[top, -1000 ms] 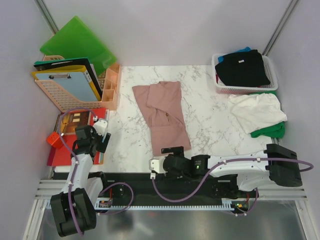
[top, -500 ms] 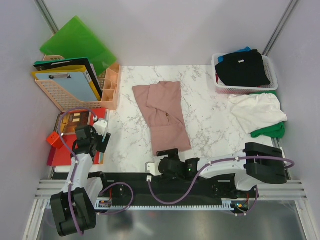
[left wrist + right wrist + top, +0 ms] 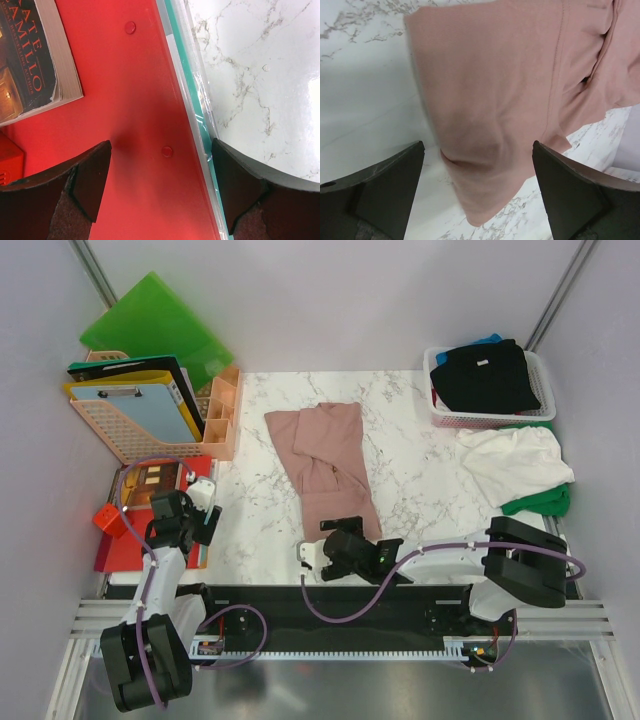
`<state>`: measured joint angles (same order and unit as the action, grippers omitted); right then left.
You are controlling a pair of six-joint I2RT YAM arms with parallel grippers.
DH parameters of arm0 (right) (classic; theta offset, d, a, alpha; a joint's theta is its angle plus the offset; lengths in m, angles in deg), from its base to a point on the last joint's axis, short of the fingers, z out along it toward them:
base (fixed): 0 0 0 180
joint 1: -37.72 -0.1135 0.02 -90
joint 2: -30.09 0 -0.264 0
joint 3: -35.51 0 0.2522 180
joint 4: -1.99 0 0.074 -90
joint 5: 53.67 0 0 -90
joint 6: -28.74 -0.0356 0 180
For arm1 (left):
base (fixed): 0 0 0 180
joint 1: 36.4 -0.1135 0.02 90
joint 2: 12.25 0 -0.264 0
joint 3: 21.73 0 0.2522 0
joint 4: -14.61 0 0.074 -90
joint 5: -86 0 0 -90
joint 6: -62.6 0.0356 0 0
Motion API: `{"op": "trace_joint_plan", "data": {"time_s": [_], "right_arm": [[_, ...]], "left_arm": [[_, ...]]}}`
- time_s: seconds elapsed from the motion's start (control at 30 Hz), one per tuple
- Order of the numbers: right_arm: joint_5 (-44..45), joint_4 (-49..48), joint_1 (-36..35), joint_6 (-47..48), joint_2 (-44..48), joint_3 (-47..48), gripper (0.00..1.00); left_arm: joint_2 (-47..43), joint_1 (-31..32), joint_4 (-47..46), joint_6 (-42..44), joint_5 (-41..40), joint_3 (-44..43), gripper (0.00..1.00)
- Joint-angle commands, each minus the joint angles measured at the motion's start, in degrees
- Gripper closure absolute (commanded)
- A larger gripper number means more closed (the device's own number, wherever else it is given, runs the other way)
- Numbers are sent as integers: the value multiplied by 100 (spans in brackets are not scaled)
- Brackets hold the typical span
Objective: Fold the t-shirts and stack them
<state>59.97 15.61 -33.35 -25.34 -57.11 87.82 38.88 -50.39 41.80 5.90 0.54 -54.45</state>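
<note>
1 dusty pink t-shirt (image 3: 325,465) lies near the middle of the counter (image 3: 250,520), apparently partly folded lengthwise, with its narrow end nearest the arms. In the right wrist view that near end (image 3: 485,115) rests flat on the marble with a soft ripple. Right jaws stand wide and empty, poised over this near edge; contact with the cloth cannot be told. Left jaws, likewise wide and empty, hang over the red folder (image 3: 125,100) at the counter's left side, well apart from the shirt. 4 further shirts wait at right: white (image 3: 515,462) and green (image 3: 540,502) heaped on the counter, black (image 3: 485,375) and blue (image 3: 482,341) in the white basket (image 3: 437,416). Judged handling: light, limp, unbreakable cloth that sags and drags. Pinch all layers at a near corner and lift low to keep the fold
</note>
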Motion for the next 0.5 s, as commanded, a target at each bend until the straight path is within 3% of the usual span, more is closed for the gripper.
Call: {"op": "trace_joint_plan", "data": {"time_s": [0.0,0.2,0.23,0.3,0.33,0.4,0.43,0.47], "right_arm": [[-166,173,93,319,-315,-269,2],[-483,330,102,170,-895,-119,3],[-509,348,102,161,-982,-110,10],[-684,471,102,178,-1053,-49,33],[-694,541,102,135,-1123,3,64],[-746,707,111,117,-1194,83,78],[-747,743,102,82,-1246,118,96],[-721,761,102,82,-1247,118,100]], "left_arm": [[142,-6,169,-69,-339,103,12],[178,-6,177,-60,-357,103,12],[169,-6,177,-52,-366,103,12],[160,-6,177,-52,-357,103,12],[177,-6,177,-52,-357,103,12],[186,-6,169,-52,-357,103,12],[186,-6,177,-52,-357,103,12],[178,-6,177,-52,-357,103,12]]}}
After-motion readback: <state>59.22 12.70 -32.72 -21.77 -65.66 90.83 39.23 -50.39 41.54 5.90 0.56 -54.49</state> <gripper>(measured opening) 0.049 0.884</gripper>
